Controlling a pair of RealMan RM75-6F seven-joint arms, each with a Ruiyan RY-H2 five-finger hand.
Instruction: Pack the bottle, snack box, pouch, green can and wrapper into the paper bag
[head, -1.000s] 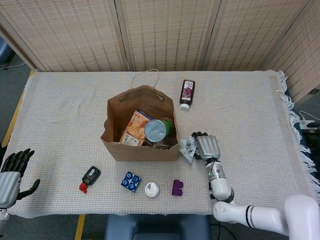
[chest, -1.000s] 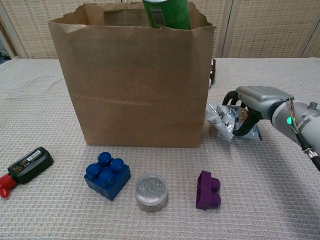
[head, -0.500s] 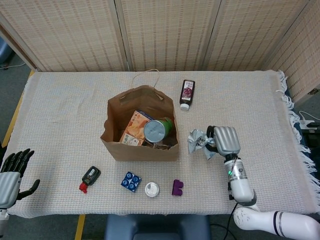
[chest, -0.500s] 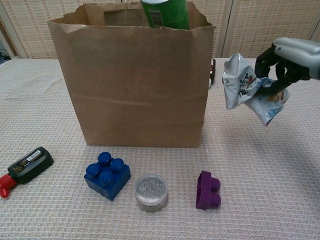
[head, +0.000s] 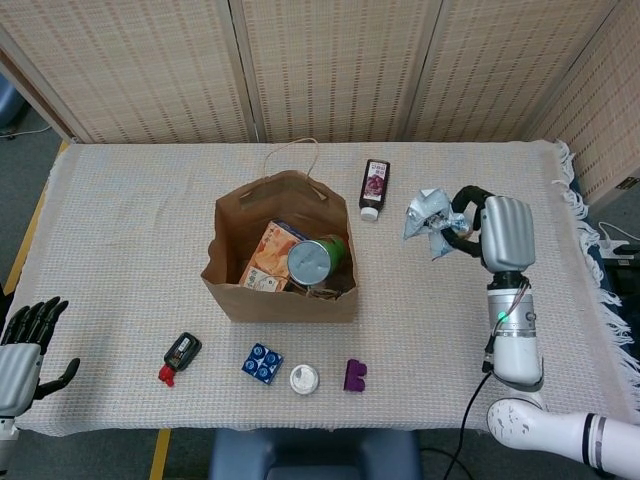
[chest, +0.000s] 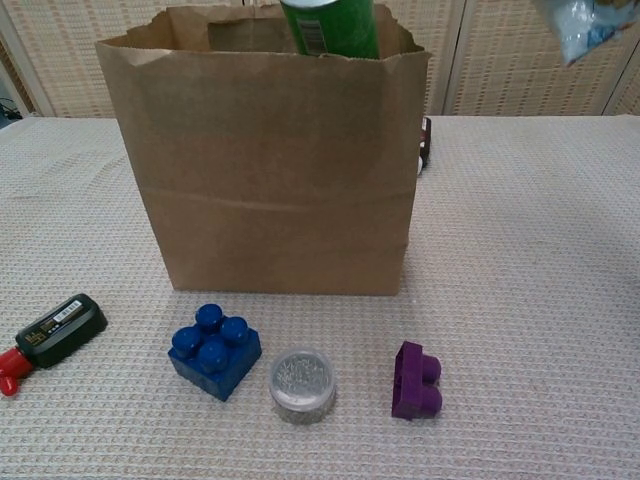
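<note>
The brown paper bag (head: 285, 262) (chest: 260, 160) stands open mid-table. Inside it I see the orange snack box (head: 272, 254) and the green can (head: 318, 261) (chest: 328, 28), whose top sticks above the rim. The dark bottle (head: 374, 187) lies on the cloth behind the bag. My right hand (head: 492, 232) is raised to the right of the bag and grips the crinkled silver wrapper (head: 432, 215) (chest: 592, 25), high above the table. My left hand (head: 25, 345) is open at the near left edge, holding nothing. I cannot make out which of these, if any, is the pouch.
In front of the bag lie a black and red marker (head: 180, 356) (chest: 52, 331), a blue brick (head: 261, 363) (chest: 214, 349), a round clear-lidded tin (head: 304, 379) (chest: 302, 383) and a purple brick (head: 355, 375) (chest: 416, 380). Woven screens stand behind the table.
My right hand picked the wrapper off the cloth beside the bag and carried it up and away to the right; it has nearly left the top of the chest view. The left hand stayed put.
</note>
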